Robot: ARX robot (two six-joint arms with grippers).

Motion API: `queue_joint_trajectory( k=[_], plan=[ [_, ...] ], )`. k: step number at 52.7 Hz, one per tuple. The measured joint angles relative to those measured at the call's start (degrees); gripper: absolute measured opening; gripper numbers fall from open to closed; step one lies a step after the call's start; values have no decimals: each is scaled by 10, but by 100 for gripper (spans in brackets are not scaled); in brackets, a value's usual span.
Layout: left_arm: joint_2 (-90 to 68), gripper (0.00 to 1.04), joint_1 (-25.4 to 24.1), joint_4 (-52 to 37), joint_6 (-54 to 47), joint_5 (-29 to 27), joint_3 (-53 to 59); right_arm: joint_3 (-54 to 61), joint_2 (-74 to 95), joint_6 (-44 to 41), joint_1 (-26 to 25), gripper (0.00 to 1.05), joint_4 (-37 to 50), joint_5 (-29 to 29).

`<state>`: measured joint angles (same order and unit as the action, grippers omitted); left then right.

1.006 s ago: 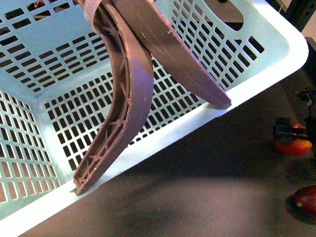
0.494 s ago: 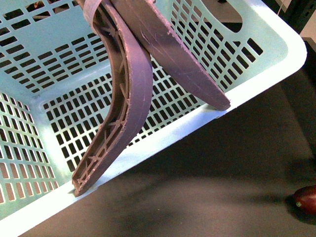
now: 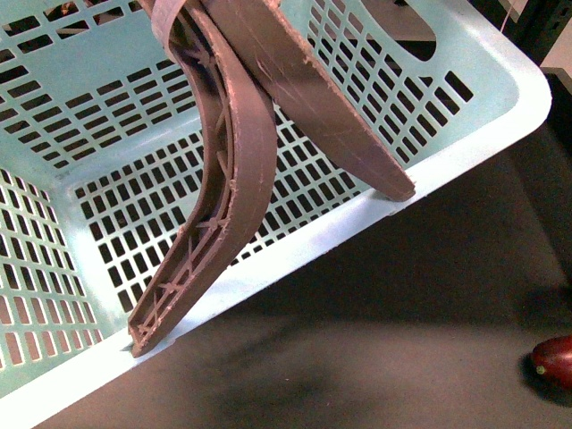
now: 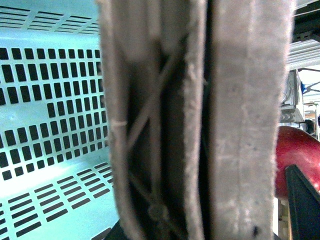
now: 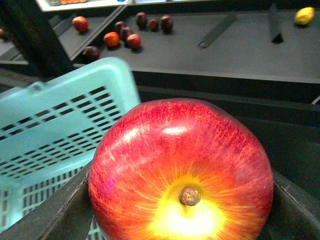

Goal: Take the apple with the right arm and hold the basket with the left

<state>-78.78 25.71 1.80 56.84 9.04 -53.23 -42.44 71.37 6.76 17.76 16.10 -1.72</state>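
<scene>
The aqua basket (image 3: 80,116) hangs tilted in the front view, its two brown handles (image 3: 241,143) drawn together over its inside. Those handles (image 4: 200,125) fill the left wrist view, where my left gripper is shut on them with its fingers hidden. The red apple (image 5: 180,170) with its yellow stem dimple sits in my right gripper (image 5: 180,212), shut on it, a dark finger (image 5: 47,217) on each side. The apple is held off the table beside the basket's rim (image 5: 65,100). A red edge of the apple (image 4: 297,152) shows past the handles. Neither gripper shows in the front view.
A dark maroon oval fruit (image 3: 554,359) lies on the black table (image 3: 375,357) at the front view's right edge. Behind, a dark shelf (image 5: 225,50) carries several small fruits (image 5: 125,36) and a yellow one (image 5: 303,15). A black post (image 5: 32,37) stands near the basket.
A second ago my right gripper with the apple showed at the front view's right edge; it has since left that view. The basket has shifted slightly.
</scene>
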Motion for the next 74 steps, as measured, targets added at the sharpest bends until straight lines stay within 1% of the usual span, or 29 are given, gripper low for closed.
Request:
queue_joint_trajectory(
  k=[3,6,16,24,27,28,30,31,32,38,44,48,51,56,57,60,62,63,67,69,70,71,74],
  plan=[
    [0,14,0,0,0,0,0,0,8,6,35,80,3,9],
    [0,14,0,0,0,1,0,0,14,9,56,80,5,15],
    [0,14,0,0,0,0,0,16,33,25,103,80,17,21],
    [0,14,0,0,0,0,0,26,50,41,112,80,30,26],
    [0,14,0,0,0,0,0,27,52,42,113,85,31,25],
    [0,14,0,0,0,0,0,28,54,43,114,89,31,25],
    [0,14,0,0,0,0,0,28,54,43,114,91,31,25],
    [0,14,0,0,0,0,0,28,55,45,115,96,32,25],
    [0,14,0,0,0,0,0,28,55,45,115,97,33,25],
    [0,14,0,0,0,1,0,28,56,47,115,95,36,26],
    [0,14,1,2,0,3,0,28,50,49,106,96,37,45],
    [-1,14,1,2,0,0,0,28,35,48,92,96,35,68],
    [-1,14,0,2,-2,-5,0,28,10,48,70,96,27,93],
    [-1,14,-2,2,-5,-7,0,30,-52,48,18,96,-9,142],
    [-1,14,-2,2,-5,-5,0,35,-73,45,0,96,-20,160],
    [-1,14,-2,2,0,3,0,44,-97,42,-19,96,-36,179],
    [0,14,-2,2,0,4,0,58,-109,29,-30,93,-15,175],
    [-1,14,-1,2,0,4,0,82,-121,10,-41,87,36,163],
    [0,14,0,2,1,3,0,127,-141,-22,-51,77,107,143],
    [-1,14,0,2,0,3,0,144,-149,-32,-55,73,125,134],
    [-1,14,0,2,0,4,0,157,-155,-37,-59,69,134,130],
    [-1,14,0,2,1,4,0,177,-165,-45,-65,63,143,125],
    [-1,14,0,2,1,3,0,205,-181,-51,-75,53,150,116]
  ],
)
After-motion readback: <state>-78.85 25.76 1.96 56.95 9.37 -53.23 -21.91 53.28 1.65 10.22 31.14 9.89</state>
